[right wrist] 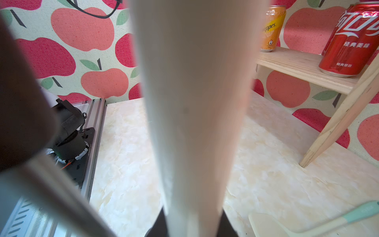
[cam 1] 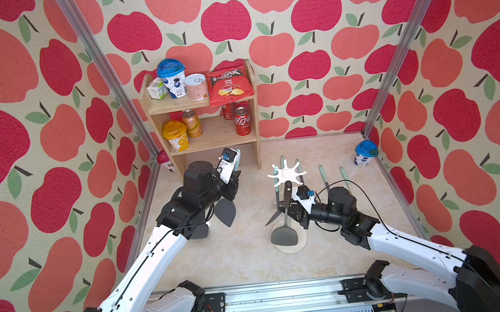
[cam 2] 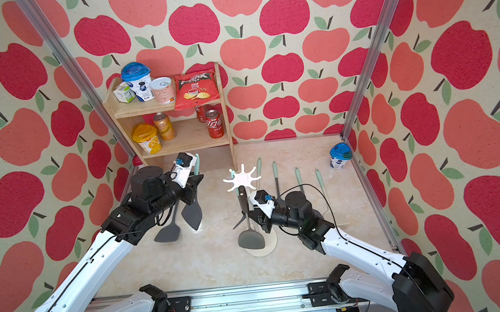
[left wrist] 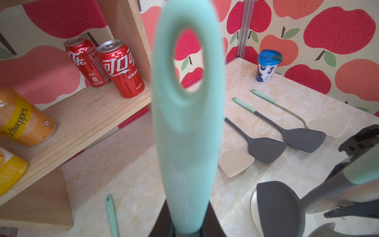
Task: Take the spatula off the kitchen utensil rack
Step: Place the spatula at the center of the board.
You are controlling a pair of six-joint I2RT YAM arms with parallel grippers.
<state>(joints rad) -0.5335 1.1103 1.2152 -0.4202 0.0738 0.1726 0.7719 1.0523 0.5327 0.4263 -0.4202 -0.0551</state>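
My left gripper [cam 1: 235, 172] is shut on the spatula's mint handle [left wrist: 187, 123], which fills the left wrist view. The spatula's dark grey blade [cam 1: 225, 211] hangs below my hand, above the table. It is well left of the kitchen utensil rack and touches none of its prongs. The rack's white star top [cam 1: 287, 173] stands over its round base [cam 1: 296, 247]. My right gripper [cam 1: 290, 208] is shut on the rack's thin pole [right wrist: 194, 102]. Another dark spatula [cam 1: 284, 234] still hangs from the rack.
The wooden shelf [cam 1: 209, 142] with cans, cups and a chip bag stands at the back left, close to my left hand. Several spatulas [left wrist: 264, 147] lie on the table behind and right of the rack. One dark spatula [cam 2: 168, 231] lies under my left arm. A blue-lidded cup [cam 1: 365, 152] stands at the back right.
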